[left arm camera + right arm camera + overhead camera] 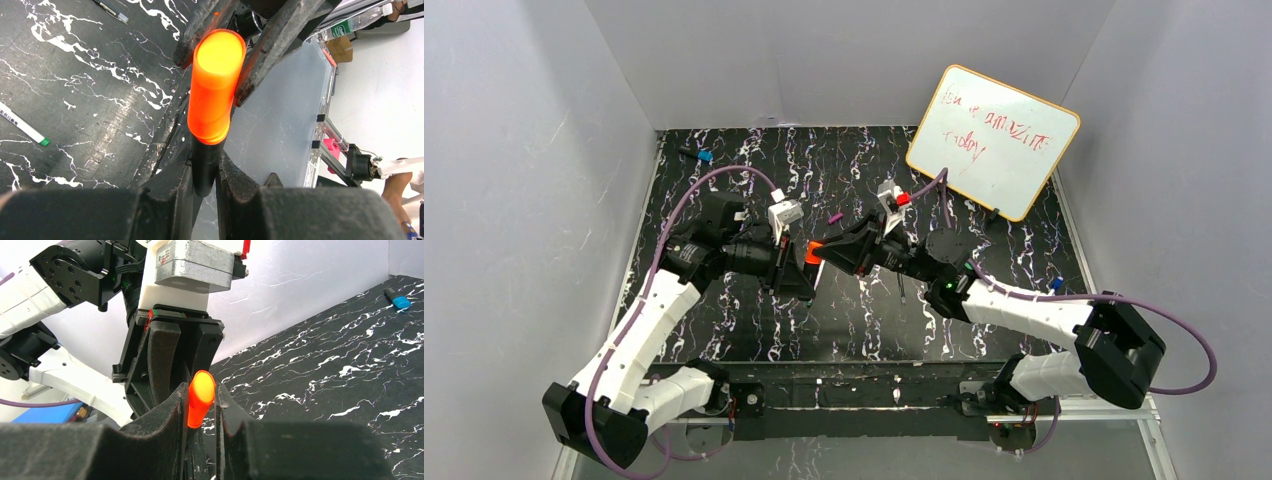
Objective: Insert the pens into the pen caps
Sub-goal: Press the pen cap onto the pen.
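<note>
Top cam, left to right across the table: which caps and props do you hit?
blue cap → orange cap → purple cap → whiteboard

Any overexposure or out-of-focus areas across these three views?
Left wrist: the orange cap is blown out and glowing, and the left hand's fingers are soft. Right wrist: the right hand's fingers are blurred too. Top external: even light, sharp.
</note>
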`<move>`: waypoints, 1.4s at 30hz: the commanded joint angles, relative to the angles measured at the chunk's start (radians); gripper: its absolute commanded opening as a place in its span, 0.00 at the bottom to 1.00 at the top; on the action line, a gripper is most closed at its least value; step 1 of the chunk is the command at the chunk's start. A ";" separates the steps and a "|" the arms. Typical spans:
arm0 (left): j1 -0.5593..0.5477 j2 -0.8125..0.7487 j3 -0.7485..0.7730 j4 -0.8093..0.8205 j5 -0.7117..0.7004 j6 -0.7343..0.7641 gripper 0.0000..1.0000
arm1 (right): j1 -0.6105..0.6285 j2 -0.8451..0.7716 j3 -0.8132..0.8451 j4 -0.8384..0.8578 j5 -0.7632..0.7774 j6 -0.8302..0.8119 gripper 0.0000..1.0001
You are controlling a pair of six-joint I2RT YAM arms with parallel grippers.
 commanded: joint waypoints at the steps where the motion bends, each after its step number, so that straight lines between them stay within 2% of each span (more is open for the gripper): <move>1: 0.068 0.016 0.151 0.424 -0.067 -0.041 0.00 | 0.207 0.068 -0.087 -0.293 -0.498 0.037 0.01; 13: 0.070 0.034 0.171 0.465 -0.076 -0.053 0.00 | 0.219 0.074 -0.073 -0.312 -0.496 0.022 0.01; 19: 0.069 0.027 0.178 0.470 -0.091 -0.002 0.00 | 0.235 0.085 -0.067 -0.323 -0.500 0.013 0.01; 34: 0.070 -0.009 0.116 0.628 -0.110 0.093 0.00 | 0.247 0.105 -0.040 -0.379 -0.531 -0.017 0.01; 42: 0.070 -0.037 0.034 0.833 -0.128 0.079 0.00 | 0.250 0.104 -0.026 -0.446 -0.542 -0.053 0.01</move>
